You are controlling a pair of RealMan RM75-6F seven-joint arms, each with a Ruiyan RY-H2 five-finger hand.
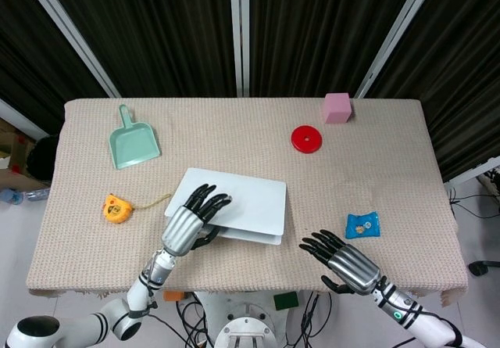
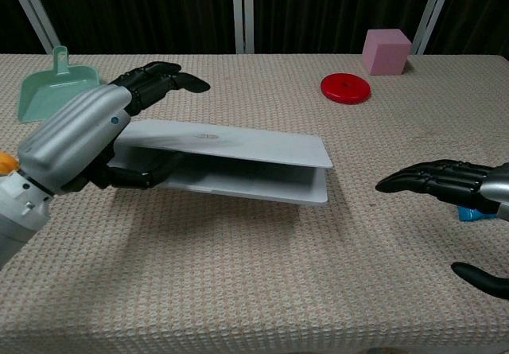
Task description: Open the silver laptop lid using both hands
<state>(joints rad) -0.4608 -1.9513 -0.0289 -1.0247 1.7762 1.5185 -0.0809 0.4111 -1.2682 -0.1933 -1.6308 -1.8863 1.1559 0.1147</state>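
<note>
The silver laptop [image 1: 244,207] lies near the table's front middle with its lid [image 2: 238,147] raised a little above the base [image 2: 246,185], hinge at the far side. My left hand [image 1: 190,220] is at the lid's left front corner. Its thumb [image 2: 131,178] is tucked under the lid and its fingers [image 2: 159,79] reach over the top, clear of it, so the thumb props the lid up from below. My right hand [image 1: 342,261] hovers to the right of the laptop near the front edge. In the chest view the right hand [image 2: 445,182] has its fingers spread toward the laptop and holds nothing.
A blue snack packet [image 1: 362,224] lies just beyond my right hand. A red disc [image 1: 306,139] and a pink cube [image 1: 337,107] sit at the back right. A green dustpan [image 1: 133,141] is at the back left, and a yellow tape measure [image 1: 116,208] lies left of the laptop.
</note>
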